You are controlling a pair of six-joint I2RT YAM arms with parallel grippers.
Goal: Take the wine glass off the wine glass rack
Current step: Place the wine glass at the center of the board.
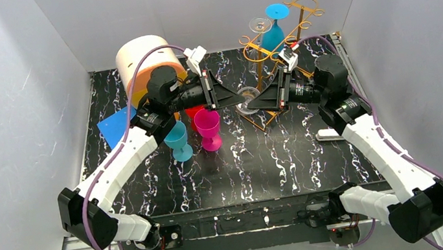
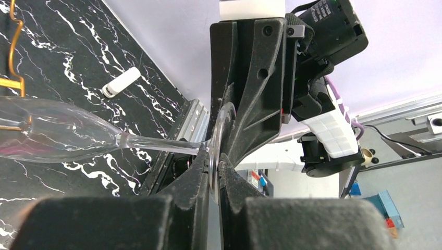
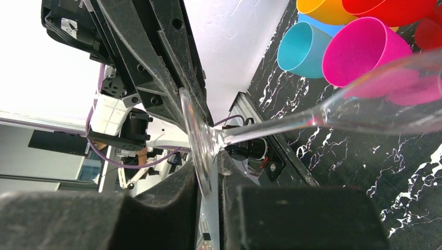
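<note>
Glass point(image 1: 246, 94): clear, off the rack point(image 1: 300, 25) and in the air between the two grippers, over the table point(image 1: 276, 156) just in front of the rack's base.
Pose: upside down with the stem about upright; in the left wrist view the bowl point(image 2: 57, 130) reaches toward the rack's gold wire point(image 2: 17, 36).
Foot: the flat disc lies about level, slotted between the fingers of both grippers at once.
Left gripper point(image 1: 234, 100): closed on the foot, one finger against each face point(image 2: 213, 174).
Right gripper point(image 1: 255, 102): opening around the foot from the opposite side point(image 3: 208, 182), tip to tip with the left one.
Rack load: a blue glass point(image 1: 273, 33) hangs upside down on it, with a second clear glass point(image 1: 259, 25) beside that.
Cups: a pink cup point(image 1: 208, 127) and a teal cup point(image 1: 177, 138) stand left of the held glass, under the left arm; something red shows behind them.
Back left: a cream and orange drum point(image 1: 145, 64), with a blue sheet point(image 1: 116, 127) near it.
Right side: a small white object point(image 1: 328, 136) lies on the table by the right arm.
</note>
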